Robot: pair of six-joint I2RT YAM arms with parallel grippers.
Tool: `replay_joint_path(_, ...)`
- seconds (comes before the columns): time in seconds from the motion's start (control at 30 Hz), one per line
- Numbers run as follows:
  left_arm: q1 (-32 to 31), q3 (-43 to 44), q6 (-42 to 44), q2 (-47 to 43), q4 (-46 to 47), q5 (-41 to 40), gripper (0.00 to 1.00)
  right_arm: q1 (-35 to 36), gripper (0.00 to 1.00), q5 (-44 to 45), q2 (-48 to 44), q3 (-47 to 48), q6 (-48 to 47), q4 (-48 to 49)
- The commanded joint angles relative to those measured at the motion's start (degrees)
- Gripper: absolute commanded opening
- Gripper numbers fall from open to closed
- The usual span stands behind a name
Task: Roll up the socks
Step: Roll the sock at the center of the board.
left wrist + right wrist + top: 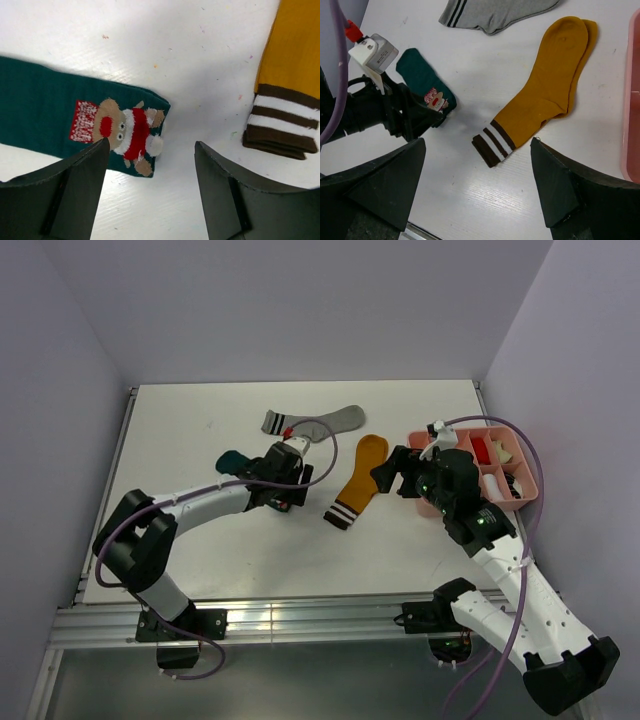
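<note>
- Socks, three, all flat and unrolled on the table (pixel 200 550).
- Mustard sock (pixel 362 480) taken as the landmark: it lies at a slant near mid-table, toe at the far end, brown-and-white striped cuff at the near end.
- Teal sock (pixel 233 459): left of the mustard sock and apart from it. Its end with the red-and-white cartoon print points toward the mustard cuff. From above, that end is partly hidden under the left arm.
- Grey sock (pixel 315 421): beyond the mustard sock and to its left, not touching it. Its dark stripes are at the end farther from the mustard sock.
- Left gripper (pixel 150 145): at the teal sock's printed end, low over the table. Jaws apart, with part of that end showing between them. In the wrist view one finger (pixel 75 190) overlaps the edge of the print; contact cannot be told.
- Right gripper (pixel 392 472): just right of the mustard sock, pointing at it. Jaws spread wide and holding nothing. Its wrist view looks down on the striped cuff from above.
- Tray (pixel 530 475): pink, with compartments, well right of the mustard sock beyond the right gripper. Small red and white bundles sit in its compartments.
</note>
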Motion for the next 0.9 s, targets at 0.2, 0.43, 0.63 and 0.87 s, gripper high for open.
replay_joint_path(0.2, -6.7, -1.7, 11.5, 1.3, 1.9, -13.7, 0.71, -0.4, 0.92, 0.0, -1.1, 1.0, 0.1, 3.2)
replay_joint_path(0.43, -8.6, -3.3, 12.8, 3.3, 2.6, -15.6, 0.68, -0.3, 0.91, 0.4, -1.5, 0.4, 0.5, 3.3)
replay_joint_path(0.63, -8.9, -3.3, 13.7, 5.0, 2.8, -16.0, 0.67, -0.3, 0.91, 0.2, -1.5, 0.0, 1.2, 3.6)
replay_joint_path(0.87, -9.6, -3.1, 13.6, 6.5, 2.6, -16.6, 0.65, -0.3, 0.91, 0.6, -2.1, -0.8, 1.8, 4.0)
